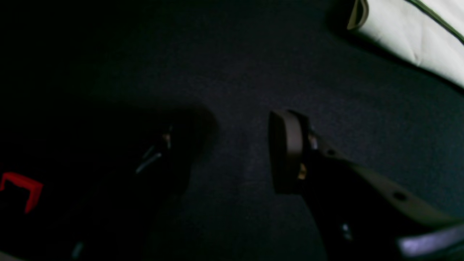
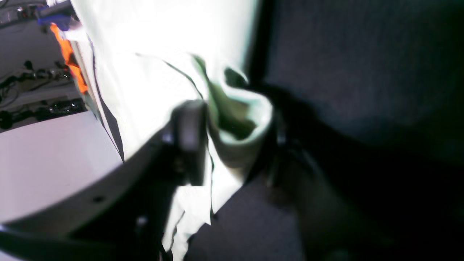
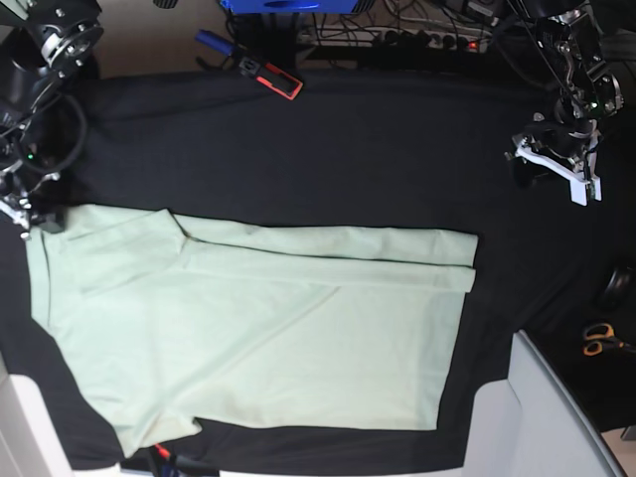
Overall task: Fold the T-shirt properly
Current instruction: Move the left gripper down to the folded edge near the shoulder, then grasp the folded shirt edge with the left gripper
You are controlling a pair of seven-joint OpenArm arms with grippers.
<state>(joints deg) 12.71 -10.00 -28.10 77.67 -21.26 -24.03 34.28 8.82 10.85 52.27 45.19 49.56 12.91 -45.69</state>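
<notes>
Pale mint-green cotton T-shirt [image 3: 268, 338] lies spread on the black cloth-covered surface [image 3: 378, 159], toward its near left. Right tool [image 3: 30, 214] at shirt's far-left corner. Left tool [image 3: 556, 164] far right, well apart. Orange-handled scissors [image 3: 599, 340] near right edge.

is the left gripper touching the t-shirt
No, the left gripper hangs open over bare black table cover, with the T-shirt off at the frame's corner.
</notes>
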